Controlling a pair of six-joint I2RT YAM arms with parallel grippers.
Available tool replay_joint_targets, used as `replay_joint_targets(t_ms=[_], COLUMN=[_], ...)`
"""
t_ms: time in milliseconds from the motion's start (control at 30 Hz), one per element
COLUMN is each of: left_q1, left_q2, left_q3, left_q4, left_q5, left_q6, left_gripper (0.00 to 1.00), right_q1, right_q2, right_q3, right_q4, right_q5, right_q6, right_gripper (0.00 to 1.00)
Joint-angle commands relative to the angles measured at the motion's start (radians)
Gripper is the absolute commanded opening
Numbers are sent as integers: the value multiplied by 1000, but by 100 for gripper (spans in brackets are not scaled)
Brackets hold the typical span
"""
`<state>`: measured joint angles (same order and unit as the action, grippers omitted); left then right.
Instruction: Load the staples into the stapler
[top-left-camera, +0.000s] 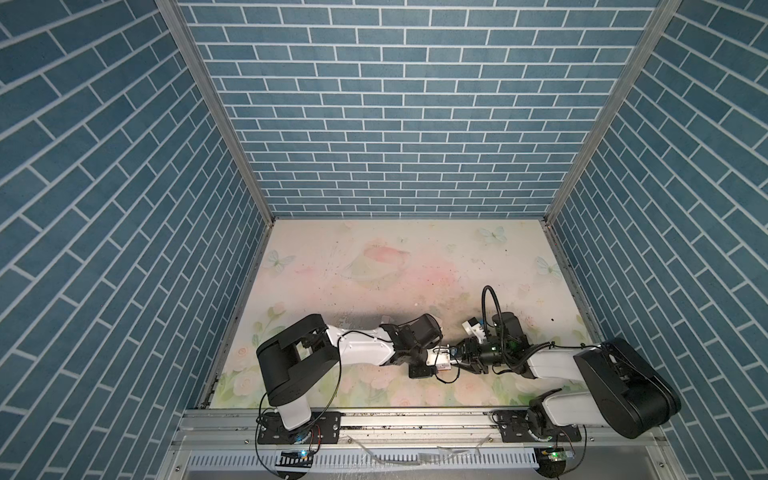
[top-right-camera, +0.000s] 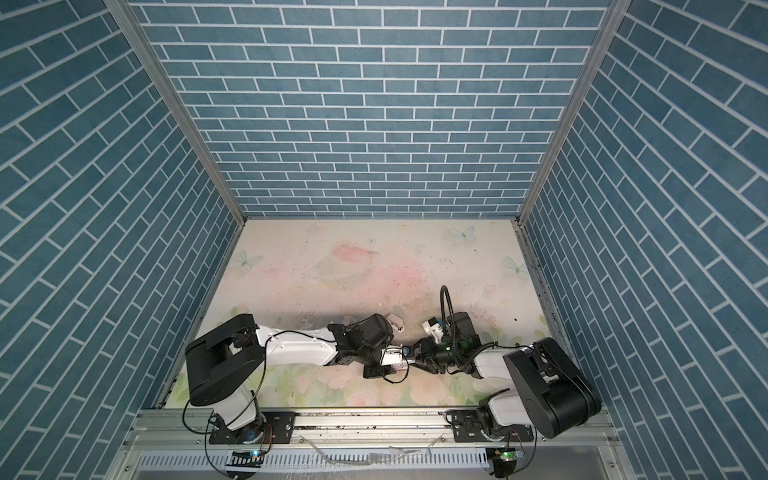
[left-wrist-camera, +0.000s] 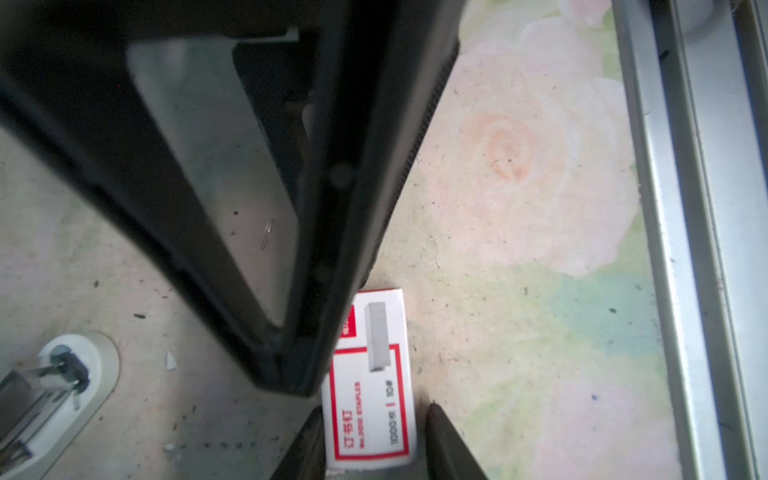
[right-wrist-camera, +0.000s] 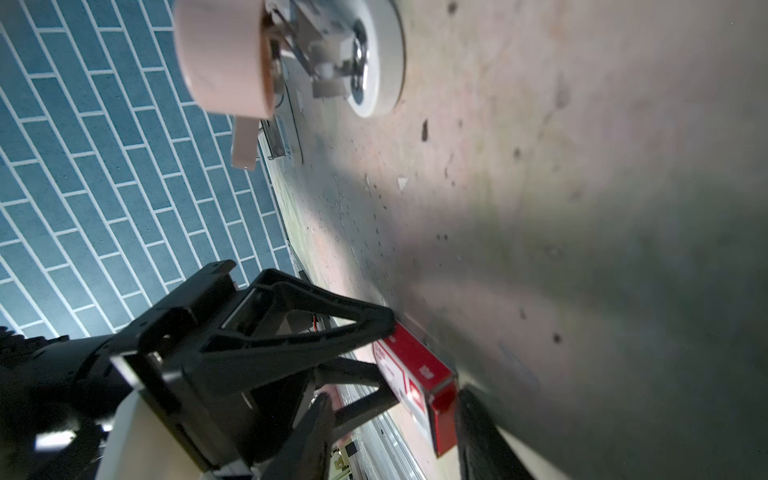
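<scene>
the aluminium rail (top-left-camera: 415, 420) carrying both arm bases runs along the front edge, nearest the camera in both top views. just beyond it the two arms reach toward the middle of the floral mat (top-left-camera: 374, 257) and meet nose to nose over a small red-and-white staple box (left-wrist-camera: 368, 374) lying flat on the mat. the left gripper (left-wrist-camera: 374, 410) straddles one end of the box across its width. one of its fingers (left-wrist-camera: 309, 444) touches a long edge and the other shows a sliver of gap, so i cannot tell whether it is pinching or loose. the right gripper (right-wrist-camera: 395, 398) points in from the opposite end, rolled on its side and released. its lower finger (right-wrist-camera: 482, 440) sits by the mat just beside the box's red end, and the upper one stands well clear above. the staples are hidden; only their box shows. behind the left wrist, apart from the box, the stapler (right-wrist-camera: 365, 66) lies opened up, its pink top lifted off its white base. farthest back stands the blue brick-patterned wall (top-left-camera: 395, 124)
</scene>
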<state>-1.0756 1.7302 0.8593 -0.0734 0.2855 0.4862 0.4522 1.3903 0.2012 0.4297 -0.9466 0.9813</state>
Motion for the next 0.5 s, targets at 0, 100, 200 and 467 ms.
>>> replay_joint_targets(t_ms=[0, 100, 200, 467], left_q1=[4, 4, 4, 4], left_q2=[32, 31, 35, 44], left_q3=[-17, -19, -20, -25], left_q4=[-16, -15, -14, -18], left_q5=[-32, -33, -37, -45], left_q6=[3, 4, 4, 8], left_gripper=[38, 36, 34, 33], right_q1=[11, 15, 16, 16], right_q2=[28, 30, 15, -57], right_q3=[9, 3, -5, -12], right_q4=[42, 47, 42, -2], right_q5=[8, 9, 10, 27], right_q6=[28, 28, 28, 19], right_gripper=[49, 48, 48, 48])
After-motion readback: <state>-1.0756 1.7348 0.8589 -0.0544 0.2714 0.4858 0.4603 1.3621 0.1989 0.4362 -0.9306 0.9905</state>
